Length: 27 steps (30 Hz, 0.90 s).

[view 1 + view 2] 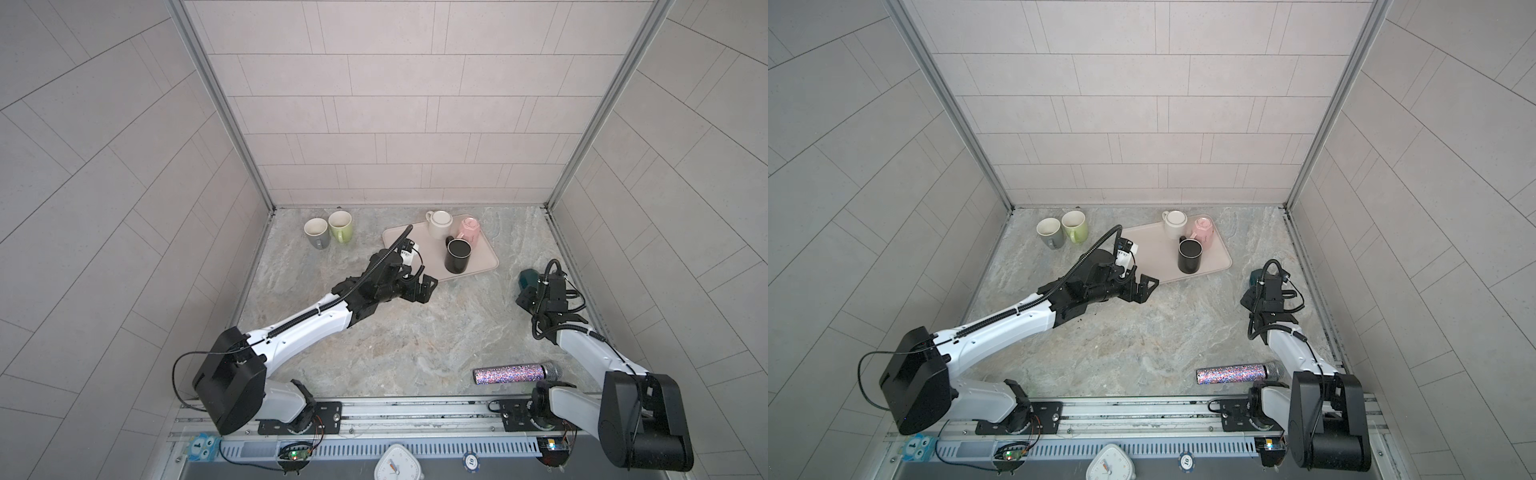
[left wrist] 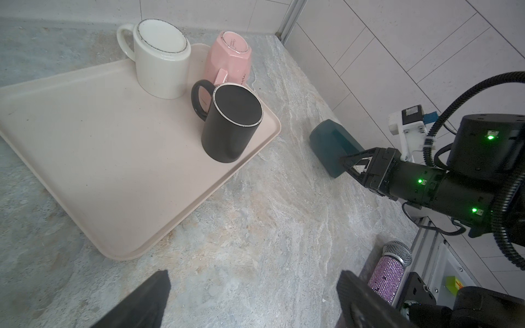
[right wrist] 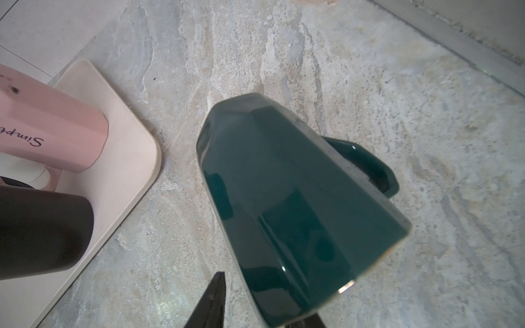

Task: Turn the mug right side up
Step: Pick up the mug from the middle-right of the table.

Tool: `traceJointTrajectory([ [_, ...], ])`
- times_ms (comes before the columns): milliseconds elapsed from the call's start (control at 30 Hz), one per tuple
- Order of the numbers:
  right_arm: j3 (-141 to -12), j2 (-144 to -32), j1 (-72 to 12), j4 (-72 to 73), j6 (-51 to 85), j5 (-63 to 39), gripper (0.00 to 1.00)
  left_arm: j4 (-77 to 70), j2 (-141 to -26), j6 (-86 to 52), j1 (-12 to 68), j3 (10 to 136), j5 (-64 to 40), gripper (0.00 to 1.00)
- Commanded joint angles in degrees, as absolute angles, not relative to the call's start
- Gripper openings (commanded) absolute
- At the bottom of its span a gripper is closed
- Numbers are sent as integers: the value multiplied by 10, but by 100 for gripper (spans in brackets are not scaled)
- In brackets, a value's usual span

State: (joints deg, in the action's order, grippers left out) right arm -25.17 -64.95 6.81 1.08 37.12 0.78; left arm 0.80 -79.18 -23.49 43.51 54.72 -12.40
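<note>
One glossy faceted teal mug [image 3: 284, 198] sits at right tool [image 2: 348, 164], grip unclear; left tool [image 2: 252, 274] gapes.

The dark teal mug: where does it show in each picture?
In a top view: teal mug just right of the tray.
In a top view: mug in the same spot.
Left wrist: mug beyond the tray's corner.
Right wrist: mug close up, mid-picture.
Shared landmark: the tray.

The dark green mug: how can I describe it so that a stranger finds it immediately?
Find the pale tray. Right of it, on the bare table, is the dark green mug at the right gripper. The mugs on the tray are white, pink and black.
</note>
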Motion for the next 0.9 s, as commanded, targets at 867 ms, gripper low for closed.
traceJointTrajectory([
  [867, -330, -681, 70, -51, 345, 37, 0, 21, -803, -230, 432, 562, -117, 98],
])
